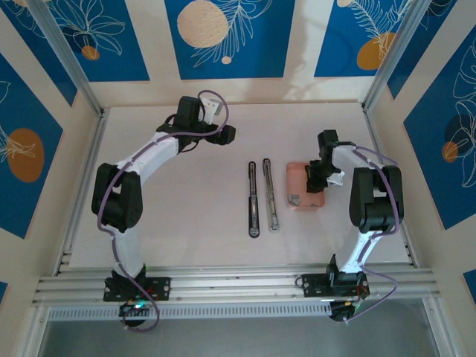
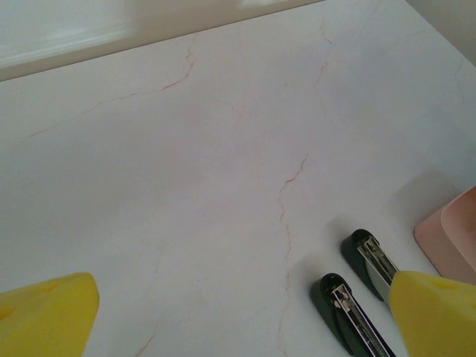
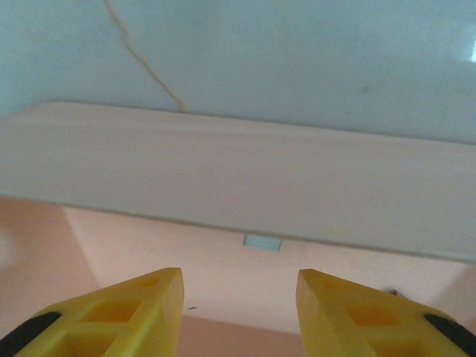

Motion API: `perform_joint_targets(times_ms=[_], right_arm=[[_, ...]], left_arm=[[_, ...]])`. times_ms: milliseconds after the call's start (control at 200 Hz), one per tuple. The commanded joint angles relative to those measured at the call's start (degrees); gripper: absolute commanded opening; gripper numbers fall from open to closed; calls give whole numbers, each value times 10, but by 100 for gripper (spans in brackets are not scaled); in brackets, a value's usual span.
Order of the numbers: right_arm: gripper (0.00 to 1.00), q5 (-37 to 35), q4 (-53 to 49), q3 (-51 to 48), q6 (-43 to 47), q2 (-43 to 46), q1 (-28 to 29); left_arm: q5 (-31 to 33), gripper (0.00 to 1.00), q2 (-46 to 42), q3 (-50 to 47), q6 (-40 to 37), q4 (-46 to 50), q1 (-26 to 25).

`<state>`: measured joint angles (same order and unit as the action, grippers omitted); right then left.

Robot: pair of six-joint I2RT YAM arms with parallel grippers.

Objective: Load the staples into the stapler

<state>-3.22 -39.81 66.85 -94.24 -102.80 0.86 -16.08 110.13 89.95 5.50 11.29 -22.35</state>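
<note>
Two staplers lie opened out on the table as slim bars, a dark one (image 1: 253, 199) and a silvery one (image 1: 271, 195); their black ends (image 2: 336, 296) (image 2: 362, 246) show in the left wrist view. A short silvery staples strip (image 3: 262, 242) lies inside the pink tray (image 3: 223, 178) against its far wall. My right gripper (image 3: 238, 301) is open, low over the tray floor, with the strip ahead of the gap and apart from both fingers. My left gripper (image 2: 242, 327) hangs wide open and empty above bare table, left of the staplers.
The pink tray (image 1: 306, 186) sits right of the bars, with another small grey bit (image 1: 294, 198) near its front left corner. The right gripper (image 1: 320, 175) covers the tray's right side. The left gripper (image 1: 225, 134) is at the back centre. Walls enclose the table.
</note>
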Motion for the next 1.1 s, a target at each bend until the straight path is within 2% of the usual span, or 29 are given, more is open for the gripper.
perform_joint_targets(times_ms=[0,635,1095], right_arm=[[44,-9,-13,17,-11,-20,-6],[43,-5,-20,-5,-31,-19,-16],[37,6,-17,-5,-13,-50,-22]], left_arm=[[-10,100,11,22,0,3,10],[-14,100,13,23,7,1,13],[-12,100,14,27,13,3,13]])
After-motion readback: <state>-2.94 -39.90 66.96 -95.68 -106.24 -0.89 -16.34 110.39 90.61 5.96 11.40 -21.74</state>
